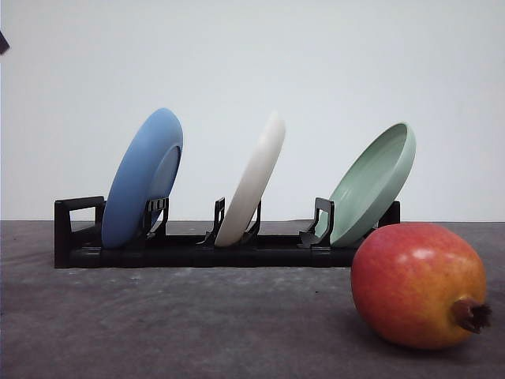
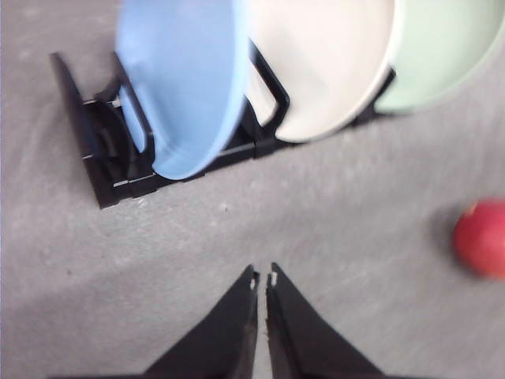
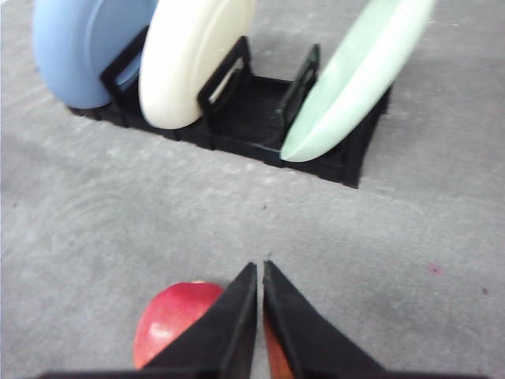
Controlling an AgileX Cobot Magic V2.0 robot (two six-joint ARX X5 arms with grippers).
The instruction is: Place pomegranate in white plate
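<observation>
I see the pomegranate [image 1: 418, 284] lying on its side on the grey bench [image 1: 197, 324], at the near right in the front view, its dark calyx pointing right. It sits in front of the right end of the black dish rack [image 1: 197, 251] and is not touching it. In the right wrist view the fruit [image 3: 170, 320] lies directly beneath the right claw [image 3: 259, 268], partly hidden behind its fingers; those fingers are pressed together with only a thin slit between them, and I cannot tell whether they touch the fruit. In the left wrist view the pomegranate [image 2: 483, 237] is well off to one side of the left claw [image 2: 263, 276], whose fingers are likewise pressed together over bare bench.

The white plate [image 1: 252, 180] stands on edge in the middle slot of the rack, leaning right. The blue plate [image 1: 144, 178] stands in the left slot and the pale mint-green plate [image 1: 375, 183] in the right slot, both tilted the same way. The mint-green plate is the nearest to the fruit.
</observation>
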